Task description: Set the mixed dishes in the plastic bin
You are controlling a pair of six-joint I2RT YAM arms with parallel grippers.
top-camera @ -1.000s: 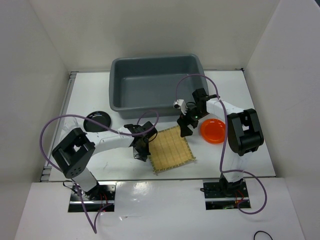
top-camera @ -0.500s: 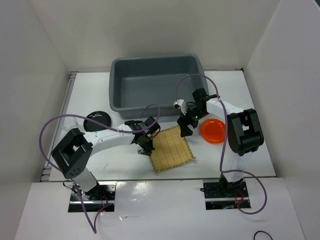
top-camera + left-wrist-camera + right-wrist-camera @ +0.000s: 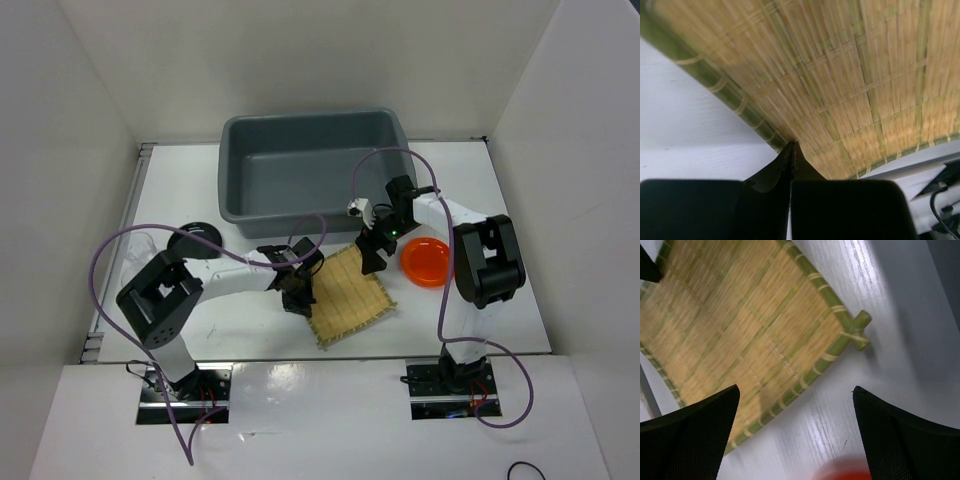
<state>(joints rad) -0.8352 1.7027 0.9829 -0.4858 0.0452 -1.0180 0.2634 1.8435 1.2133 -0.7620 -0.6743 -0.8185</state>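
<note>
The tan woven bamboo mat point(image 3: 352, 296) lies on the white table in front of the grey plastic bin point(image 3: 236, 196). My left gripper point(image 3: 300, 296) is shut on the mat's left edge, and in the left wrist view the mat point(image 3: 840, 75) arches over the closed jaws. My right gripper point(image 3: 372, 256) is open over the mat's far right corner point(image 3: 740, 325), holding nothing. The orange dish point(image 3: 427, 261) sits just right of the mat, and its blurred rim point(image 3: 850, 475) shows between my right fingers point(image 3: 690, 430). The black dish point(image 3: 195, 241) sits at the left. I cannot make out the clear cup.
The bin's inside looks bare. White walls close in the table on the left, right and back. Purple cables loop over both arms. A metal rail runs along the table's left edge point(image 3: 140, 190).
My left gripper has moved right, still shut on the mat's left edge. The mat has slid and turned a little to the right. The right arm has not moved.
</note>
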